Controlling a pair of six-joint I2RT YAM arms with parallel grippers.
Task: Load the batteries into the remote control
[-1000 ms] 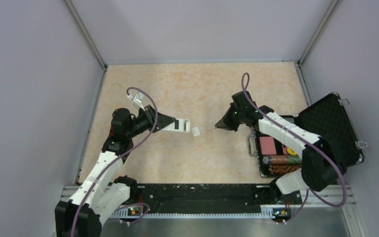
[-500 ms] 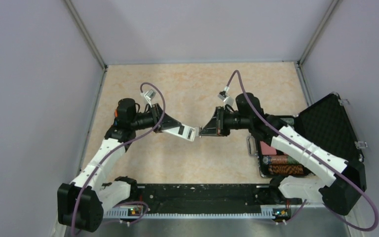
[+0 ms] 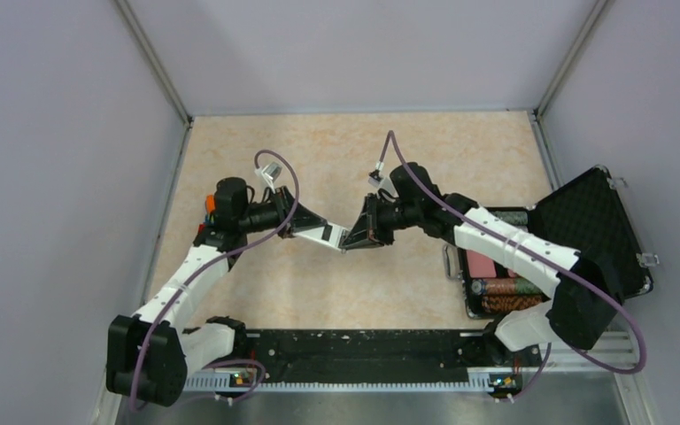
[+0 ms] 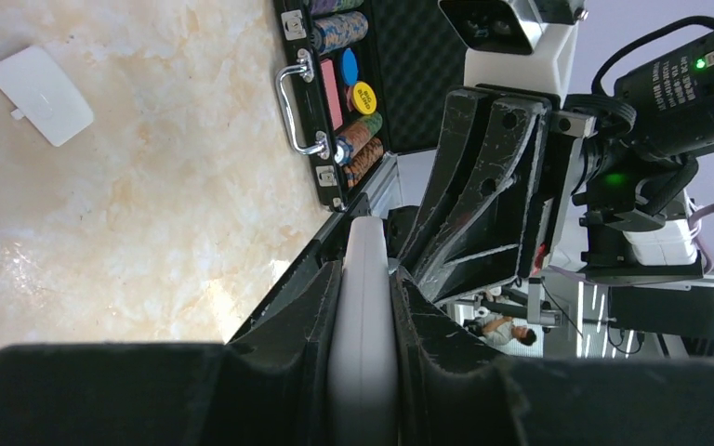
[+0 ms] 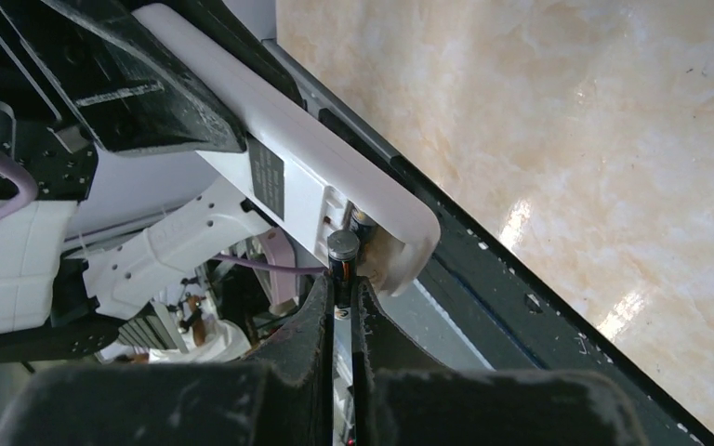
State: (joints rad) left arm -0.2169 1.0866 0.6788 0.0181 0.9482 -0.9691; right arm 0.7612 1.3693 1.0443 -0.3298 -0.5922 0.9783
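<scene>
Our left gripper (image 4: 365, 269) is clamped on the remote control (image 4: 363, 316). The white bar sits edge-on between the two fingers and sticks out past their tips. From above, the left gripper (image 3: 312, 227) and the right gripper (image 3: 360, 237) meet tip to tip over the table (image 3: 319, 150), with the remote control (image 3: 326, 234) spanning the space between them.

Our right gripper (image 5: 344, 283) is pinched on a battery (image 5: 342, 249). The jaws are nearly together, and the thin dark cylinder stands between them with its lighter tip just past the fingertips. That tip is at the open end of the remote control (image 5: 307, 167), which lies straight ahead of the right jaws and angles away to their upper left. We cannot tell whether the battery touches the recess. A second dark cylinder (image 5: 361, 221) shows in the recess, just beyond the held one.

In the left wrist view, the right gripper (image 4: 483, 195) stands ahead of the left jaws and to their right. A small white cover (image 4: 39, 82) lies flat on the table, well off to the left of those jaws. An open black case (image 4: 299, 93) holding coloured chips lies beyond them.
</scene>
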